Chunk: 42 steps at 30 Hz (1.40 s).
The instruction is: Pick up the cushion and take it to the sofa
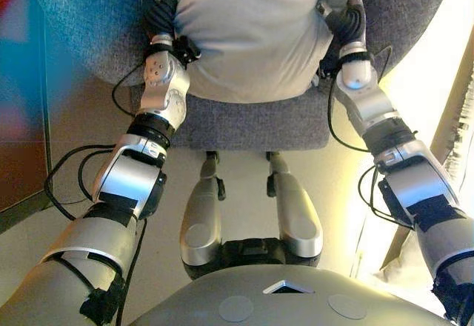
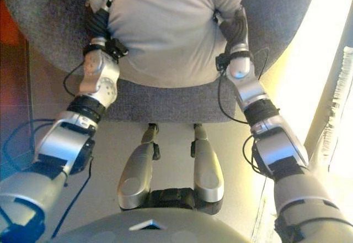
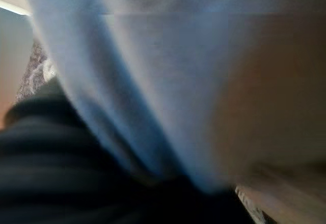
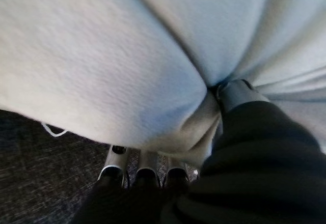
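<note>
A pale grey cushion lies on a dark grey upholstered seat right in front of me. My left hand is pressed against the cushion's left side; in the left wrist view only its dark cover and the cushion show. My right hand is at the cushion's right side. In the right wrist view its fingers reach under the cushion and its thumb digs into a fold from above, pinching the fabric.
The seat's front edge runs across beneath my forearms, with beige floor below it. A bright wall with a wooden strip stands close on the right. A red-brown panel stands on the left.
</note>
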Available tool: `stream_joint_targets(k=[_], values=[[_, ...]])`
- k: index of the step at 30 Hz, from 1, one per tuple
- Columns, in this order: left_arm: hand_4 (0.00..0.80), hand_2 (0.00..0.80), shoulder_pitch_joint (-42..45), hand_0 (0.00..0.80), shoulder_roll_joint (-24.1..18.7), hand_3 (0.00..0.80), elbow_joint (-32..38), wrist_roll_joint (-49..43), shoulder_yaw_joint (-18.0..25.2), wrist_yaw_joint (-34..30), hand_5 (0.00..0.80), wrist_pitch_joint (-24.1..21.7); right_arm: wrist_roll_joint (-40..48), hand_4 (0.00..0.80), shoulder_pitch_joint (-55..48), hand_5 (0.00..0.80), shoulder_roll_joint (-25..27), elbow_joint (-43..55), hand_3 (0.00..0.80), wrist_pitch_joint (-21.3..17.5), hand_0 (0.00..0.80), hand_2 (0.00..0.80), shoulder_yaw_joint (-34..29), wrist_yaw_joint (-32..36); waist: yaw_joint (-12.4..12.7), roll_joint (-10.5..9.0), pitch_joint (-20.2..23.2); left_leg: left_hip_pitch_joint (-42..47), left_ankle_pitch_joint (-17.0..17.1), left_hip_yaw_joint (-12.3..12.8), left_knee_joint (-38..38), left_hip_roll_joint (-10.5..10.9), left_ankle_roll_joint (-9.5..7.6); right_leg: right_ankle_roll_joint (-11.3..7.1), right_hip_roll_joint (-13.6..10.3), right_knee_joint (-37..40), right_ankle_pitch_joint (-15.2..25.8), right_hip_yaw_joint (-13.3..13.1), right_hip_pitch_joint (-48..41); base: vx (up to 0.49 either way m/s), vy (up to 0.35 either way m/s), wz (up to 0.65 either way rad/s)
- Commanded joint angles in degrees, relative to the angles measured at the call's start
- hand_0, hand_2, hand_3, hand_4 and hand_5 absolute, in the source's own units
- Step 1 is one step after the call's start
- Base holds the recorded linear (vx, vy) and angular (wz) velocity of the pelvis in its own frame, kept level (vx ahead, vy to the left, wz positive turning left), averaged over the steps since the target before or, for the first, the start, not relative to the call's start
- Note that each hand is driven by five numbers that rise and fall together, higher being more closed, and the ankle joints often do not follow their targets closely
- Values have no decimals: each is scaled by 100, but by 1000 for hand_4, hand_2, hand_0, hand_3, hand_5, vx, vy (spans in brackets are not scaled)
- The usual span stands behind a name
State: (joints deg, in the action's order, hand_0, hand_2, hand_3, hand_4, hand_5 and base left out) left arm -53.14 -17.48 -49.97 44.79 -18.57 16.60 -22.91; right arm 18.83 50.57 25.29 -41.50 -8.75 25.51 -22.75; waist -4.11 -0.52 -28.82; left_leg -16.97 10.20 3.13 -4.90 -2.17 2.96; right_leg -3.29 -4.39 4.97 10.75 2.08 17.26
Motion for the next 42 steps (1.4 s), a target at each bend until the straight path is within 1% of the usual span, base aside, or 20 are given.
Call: stream_joint_targets(k=[1,4,6,8,11,13,16,18,20,23,25,28,30,31,32,34,36,38,40,42], values=[[0,0,-369,0,133,0,-157,124,-215,168,0,-467,138,0,431,0,73,16,0,-235,0,0,149,-257,-90,-32,-97,-204,-690,-65,542,329,76,-274,-177,-718,-440,-159,588,0,0,0],[0,0,-69,0,-42,0,194,-30,-65,531,0,-832,147,0,262,0,246,187,0,-242,0,0,-21,-500,-34,21,-97,-218,-696,-94,557,351,83,-263,-199,-725,-461,-71,582,-11,-26,0],[0,0,266,0,-227,0,540,-169,136,821,0,-1031,111,0,64,0,372,321,0,-276,0,0,-242,-614,31,66,-97,-213,-713,-122,564,370,79,-253,-220,-725,-492,-10,560,-18,-45,1],[0,0,618,0,-391,0,797,-258,395,970,0,-1156,114,0,-113,0,514,436,0,-294,0,0,-454,-699,112,113,-97,-196,-737,-155,570,399,77,-242,-247,-729,-522,59,531,-28,-42,1],[0,0,1165,0,-601,0,1033,-357,783,1109,0,-1227,174,0,-372,0,740,573,0,-313,0,0,-780,-697,209,174,-97,-145,-775,-193,583,431,71,-219,-284,-741,-574,151,471,-36,-31,3],[0,0,1525,0,-733,0,1116,-353,1111,1271,0,-1212,186,0,-550,0,850,628,0,-321,0,0,-992,-699,284,212,-96,-68,-796,-222,573,457,71,-202,-311,-727,-611,214,380,-31,-22,3],[0,0,2139,0,-926,0,1125,180,1669,1245,0,-1118,281,0,-919,0,978,709,0,-361,0,0,-1300,-627,379,265,16,75,-821,-250,508,478,78,-188,-357,-679,-659,327,236,0,-10,19],[0,0,2424,0,-1033,0,924,331,2004,1357,0,-950,322,0,-1030,0,977,651,0,-322,0,0,-1431,-651,426,293,122,152,-829,-271,475,484,89,-176,-369,-678,-695,383,167,7,4,20],[0,0,2601,0,-1187,0,685,423,2281,1514,0,-639,430,0,-1114,0,1043,629,0,-269,0,0,-1533,-687,462,310,239,216,-833,-279,440,478,104,-164,-387,-671,-731,448,104,3,7,11],[0,0,2936,0,-1248,0,375,736,2575,1634,0,-432,501,0,-1314,0,1142,648,0,-314,0,0,-1751,-678,470,322,415,316,-852,-283,406,479,103,-147,-393,-655,-776,490,12,4,25,17],[0,0,3316,0,-1132,0,245,898,2757,1679,0,-355,410,0,-1612,0,1132,835,0,-396,0,0,-1961,-794,474,309,547,405,-886,-307,401,477,93,-147,-393,-640,-810,496,-88,31,21,7],[0,0,3813,0,-865,0,135,720,2845,1860,0,-187,281,0,-2130,0,1044,1215,0,-514,0,0,-2365,-995,453,254,751,563,-928,-314,341,437,89,-149,-362,-552,-847,524,-294,46,-4,8],[0,0,4187,0,-624,0,70,738,2920,1859,0,-86,210,0,-2653,0,930,1480,0,-564,0,0,-2693,-1094,432,205,900,695,-946,-302,273,399,90,-161,-335,-460,-854,528,-467,78,-24,10],[0,0,4431,0,-456,0,-26,648,2980,1823,0,52,166,0,-3046,0,829,1566,0,-635,0,0,-2915,-1101,413,170,999,775,-959,-297,249,376,88,-166,-312,-418,-864,527,-573,93,-25,7],[0,0,4660,0,-329,0,-111,542,2998,1815,0,115,129,0,-3423,0,775,1655,0,-614,0,0,-3132,-1043,393,138,1091,864,-958,-298,217,354,82,-173,-295,-387,-859,524,-669,100,-26,5],[0,0,4978,0,-190,0,-248,298,3030,1828,0,444,156,0,-3982,0,655,1662,0,-610,0,0,-3433,-999,364,85,1256,1022,-955,-284,183,323,68,-174,-256,-354,-856,524,-842,116,-25,4],[0,0,5308,0,-105,0,-517,166,3147,1746,0,721,48,0,-4562,0,454,1509,0,-629,0,0,-3716,-988,315,19,1468,1213,-975,-253,163,297,58,-184,-226,-315,-851,512,-1048,168,-15,-1],[0,0,5554,0,-33,0,-880,-61,3210,1564,0,1082,78,0,-4966,0,255,1255,0,-588,0,0,-3843,-1013,255,-33,1687,1419,-1004,-205,144,260,45,-195,-188,-287,-850,484,-1249,211,-3,-5],[0,0,5762,0,52,0,-1211,-241,3150,1380,0,1312,35,0,-5366,0,25,944,0,-467,0,0,-3887,-1082,203,-79,1913,1646,-1039,-146,115,243,37,-196,-155,-244,-846,443,-1468,241,3,-12],[0,0,5856,0,90,0,-1616,-387,3141,1072,0,1550,185,0,-5557,0,-134,443,0,-399,0,0,-3839,-933,156,-110,2047,1830,-1082,-78,103,225,30,-192,-129,-222,-862,415,-1654,185,8,-8]])
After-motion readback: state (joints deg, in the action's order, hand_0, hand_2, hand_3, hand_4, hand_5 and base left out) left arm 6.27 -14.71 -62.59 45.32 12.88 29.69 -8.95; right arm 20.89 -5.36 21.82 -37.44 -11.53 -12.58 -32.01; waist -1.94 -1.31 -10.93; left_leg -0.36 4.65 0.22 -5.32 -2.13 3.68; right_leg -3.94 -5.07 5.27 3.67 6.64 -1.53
